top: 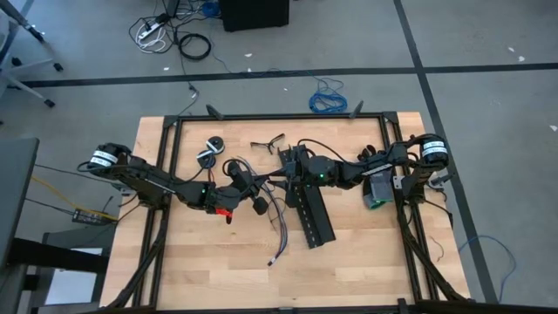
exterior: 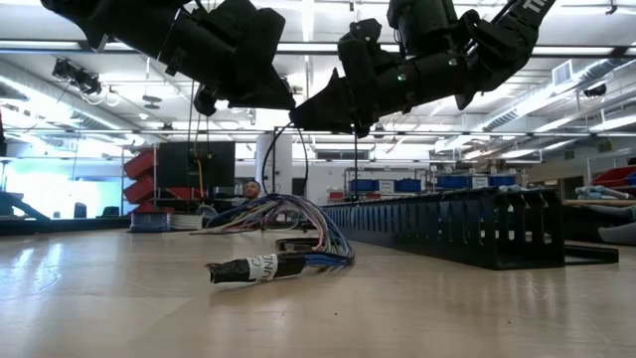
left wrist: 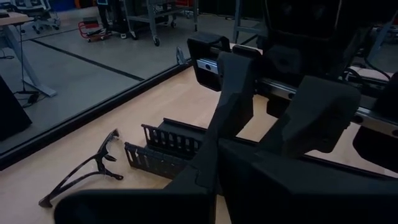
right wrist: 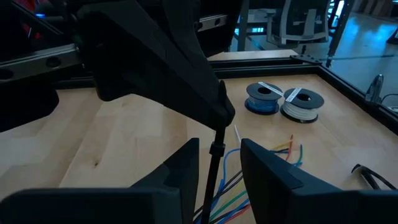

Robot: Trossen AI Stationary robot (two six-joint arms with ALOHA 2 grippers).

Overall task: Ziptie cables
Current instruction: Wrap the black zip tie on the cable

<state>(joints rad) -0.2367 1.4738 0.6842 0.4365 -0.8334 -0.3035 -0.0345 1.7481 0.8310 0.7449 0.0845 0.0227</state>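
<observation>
The left gripper (top: 247, 181) hangs above the middle of the table (top: 366, 262) with its fingers clenched together; whether a strip is pinched between them cannot be told. Below and just beyond its tip lie the cables (exterior: 288, 221), a loose bundle running toward the near edge of the table, one end wrapped in dark tape (a white label shows there) and coloured strands arching up behind. Behind this gripper sit two small spools (top: 209, 150), and safety glasses (left wrist: 87, 171) lie nearby on the wood.

Facing it from the right, the right gripper (right wrist: 216, 158) hovers almost tip to tip with the left. Its fingers (right wrist: 268, 171) stand slightly apart around a thin black ziptie (right wrist: 212, 171) that rises between them to the left gripper's tip; whether they press on it is unclear. Under the right gripper a black perforated strip (top: 312, 214) lies flat, just beside the cables.
</observation>
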